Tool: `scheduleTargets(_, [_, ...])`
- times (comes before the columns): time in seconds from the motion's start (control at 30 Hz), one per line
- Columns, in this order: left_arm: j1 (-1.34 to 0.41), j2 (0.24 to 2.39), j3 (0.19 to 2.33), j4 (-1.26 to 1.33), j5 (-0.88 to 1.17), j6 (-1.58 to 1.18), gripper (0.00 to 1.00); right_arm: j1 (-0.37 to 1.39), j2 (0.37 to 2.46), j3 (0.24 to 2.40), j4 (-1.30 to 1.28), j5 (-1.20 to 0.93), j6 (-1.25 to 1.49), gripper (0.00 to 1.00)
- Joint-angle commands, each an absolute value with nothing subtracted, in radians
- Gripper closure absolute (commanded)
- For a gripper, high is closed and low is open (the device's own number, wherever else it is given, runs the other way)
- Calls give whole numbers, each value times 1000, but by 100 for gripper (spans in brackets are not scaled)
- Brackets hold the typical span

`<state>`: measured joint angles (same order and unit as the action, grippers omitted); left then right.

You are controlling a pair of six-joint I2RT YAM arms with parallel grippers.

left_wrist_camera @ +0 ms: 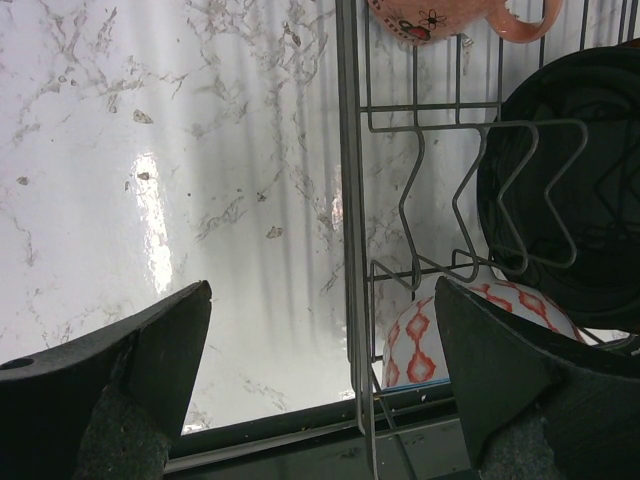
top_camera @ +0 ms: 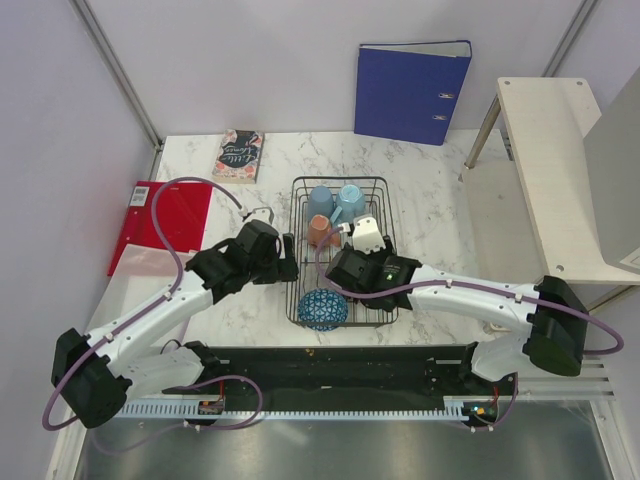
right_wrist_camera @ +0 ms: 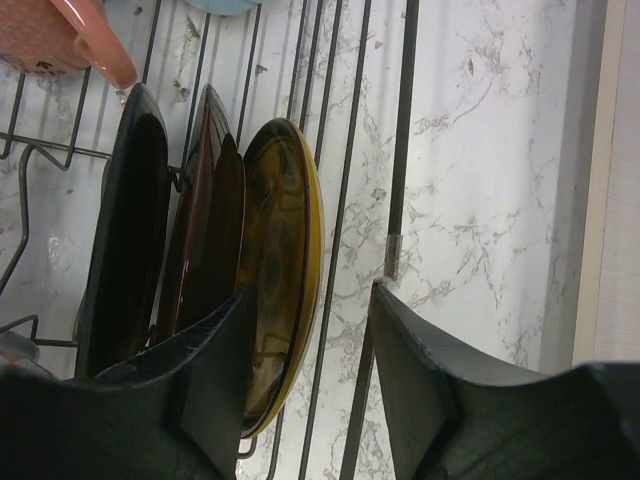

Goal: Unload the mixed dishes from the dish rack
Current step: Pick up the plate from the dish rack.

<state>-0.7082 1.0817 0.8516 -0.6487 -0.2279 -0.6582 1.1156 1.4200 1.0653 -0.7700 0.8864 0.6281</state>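
Right fingers [right_wrist_camera: 205,400] parted near yellow plate [right_wrist_camera: 290,240], left fingers [left_wrist_camera: 140,365] spread, patterned dish [left_wrist_camera: 420,340] partly behind dish rack [left_wrist_camera: 346,200]

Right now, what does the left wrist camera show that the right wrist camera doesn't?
Only the left wrist: a white bowl with orange diamonds, inside the dish rack. Only the right wrist: a yellow-rimmed plate and a dark reddish plate standing on edge, plus a sliver of blue mug. Both: the salmon cup, the black dish, the rack's wires and the marble table.
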Motion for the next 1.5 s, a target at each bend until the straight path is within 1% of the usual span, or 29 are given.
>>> scheduleTargets(0.0, [-706,1071,845,-632,-215,-692,1,1120,1437,1042,-724,874,641,45])
scheduleTargets(0.03, [-707,1071,845,-630,-213,-693,1,1121,1436,1039,-721,870,640,48])
scheduleTargets(0.07, [-707,1069,844,-627,-210,-693,1,1121,1436,1037,-715,865,641,55])
scheduleTargets(0.17, [-707,1068,838,-620,-201,-696,1,1121,1430,1035,-713,864,640,66])
scheduleTargets(0.2, [-707,1065,838,-618,-199,-695,1,1120,1427,1035,-710,865,640,74])
scheduleTargets(0.23, [-707,1065,836,-617,-199,-695,1,1121,1427,1038,-712,864,637,78])
scheduleTargets(0.43, [-707,1065,835,-615,-198,-696,1,1121,1417,1046,-721,868,635,82])
scheduleTargets(0.47, [-707,1065,833,-615,-198,-698,1,1120,1416,1049,-727,870,634,87])
scheduleTargets(0.6, [-707,1063,831,-615,-199,-698,1,1123,1405,1080,-758,880,634,100])
scheduleTargets(1.13, [-707,1066,836,-615,-206,-696,1,1137,1390,1276,-937,919,581,100])
scheduleTargets(1.47, [-706,1066,839,-614,-204,-701,1,1140,1348,1335,-1002,891,564,100])
